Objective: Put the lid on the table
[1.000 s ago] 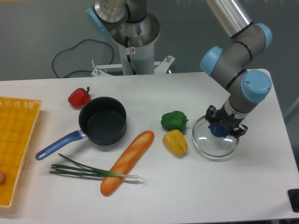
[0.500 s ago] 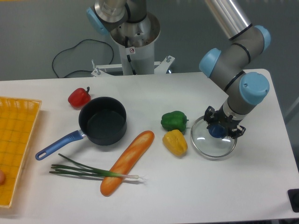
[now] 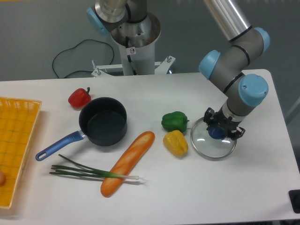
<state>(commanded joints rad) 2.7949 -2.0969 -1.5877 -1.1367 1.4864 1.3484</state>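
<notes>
As the scene is laid out at this moment, the following is recorded, from largest item to smallest.

Table (image 3: 154, 197): a white top with rounded corners is noted; bare surface is seen around the lid on its right and near sides.

Arm and gripper (image 3: 217, 131): the gripper is seen directly over the lid's centre, its two fingers closed around the blue knob. The lid is judged to be held by that knob alone.

Lid (image 3: 213, 145): it is located on the right part of the table, just beside the yellow pepper (image 3: 176, 143), and appears level. Whether its rim is touching the surface or is just above it cannot be told.

Material: clear glass in a thin metal rim is observed. The lid is judged stiff, moderately heavy for its size, smooth and breakable; a gentle, flat set-down is advised.

Hold point: the knob (image 3: 216, 133) is judged the only sound place to be gripped, since the glass is slippery and the rim too thin.

Risk: tilting about the knob, or contact with the pepper, is considered possible.
</notes>
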